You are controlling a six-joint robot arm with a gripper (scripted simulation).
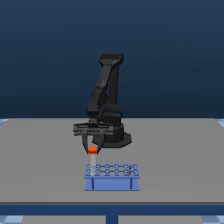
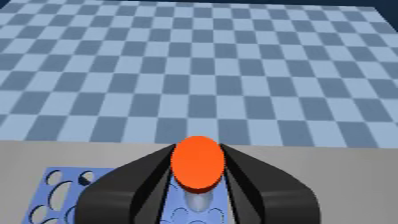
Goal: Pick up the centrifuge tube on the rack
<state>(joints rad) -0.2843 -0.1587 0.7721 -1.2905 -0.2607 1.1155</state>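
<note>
Because the small, slim, translucent whitish centrifuge tube with its round orange-red cap (image 1: 92,152) stands with its long axis vertical directly between the two black fingers (image 2: 133,175) of the single arm's gripper (image 1: 93,148), we judge that the coming move turns on a straight upward pull along that axis. In the wrist view we see the fingers pressed close on both sides of the cap, so we read the gripper as closed around the tube at the cap, with no gap visible there. In the exterior view the tube's lower end meets the corner, at the exterior view's left, of the low light-blue rectangular rack with rows of round holes (image 1: 112,183); we cannot tell whether the tip is seated in a hole or already clear of it. The rack rests on a flat grey table (image 1: 180,160), otherwise bare around it, with a blue checkered floor (image 2: 199,65) beyond, so we judge that open room surrounds the lift.
</note>
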